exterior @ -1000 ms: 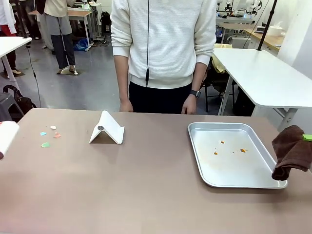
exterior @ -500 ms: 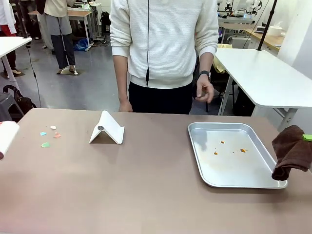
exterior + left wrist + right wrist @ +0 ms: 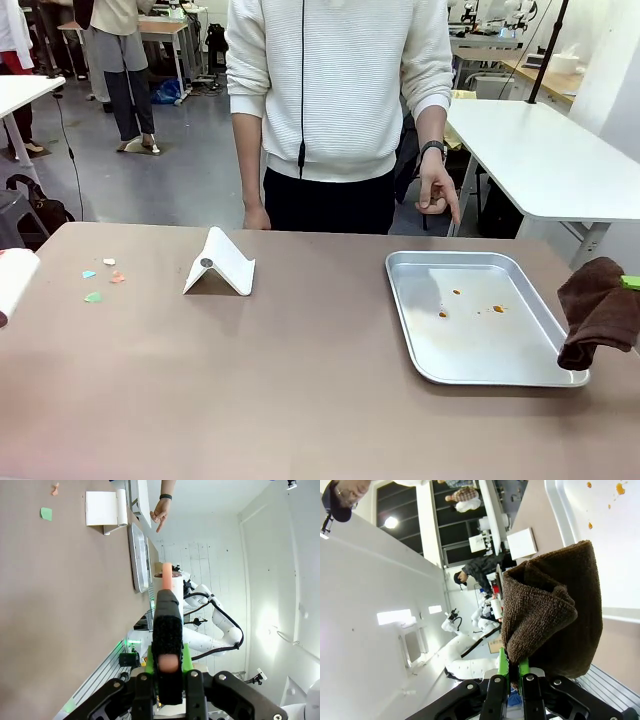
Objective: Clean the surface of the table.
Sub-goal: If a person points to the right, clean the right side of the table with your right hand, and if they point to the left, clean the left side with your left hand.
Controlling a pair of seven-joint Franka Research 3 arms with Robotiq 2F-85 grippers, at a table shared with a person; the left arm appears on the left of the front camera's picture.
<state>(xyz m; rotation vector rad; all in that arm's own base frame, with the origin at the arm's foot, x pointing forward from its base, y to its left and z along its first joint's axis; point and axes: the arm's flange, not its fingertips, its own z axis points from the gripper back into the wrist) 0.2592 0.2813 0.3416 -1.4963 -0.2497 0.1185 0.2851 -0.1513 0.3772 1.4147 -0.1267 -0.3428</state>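
Roller (image 3: 14, 278) in left gripper (image 3: 167, 655), perhaps lint-type; cloth (image 3: 550, 605) in right gripper (image 3: 511, 667).

Table (image 3: 300, 400), brown cloth (image 3: 598, 312) and white object (image 3: 14, 280), all partly beyond the front view's edges.

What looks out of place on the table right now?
Coloured scraps lie scattered on the table near its left end, and orange spots stain the tray. Nothing looks tipped or broken.
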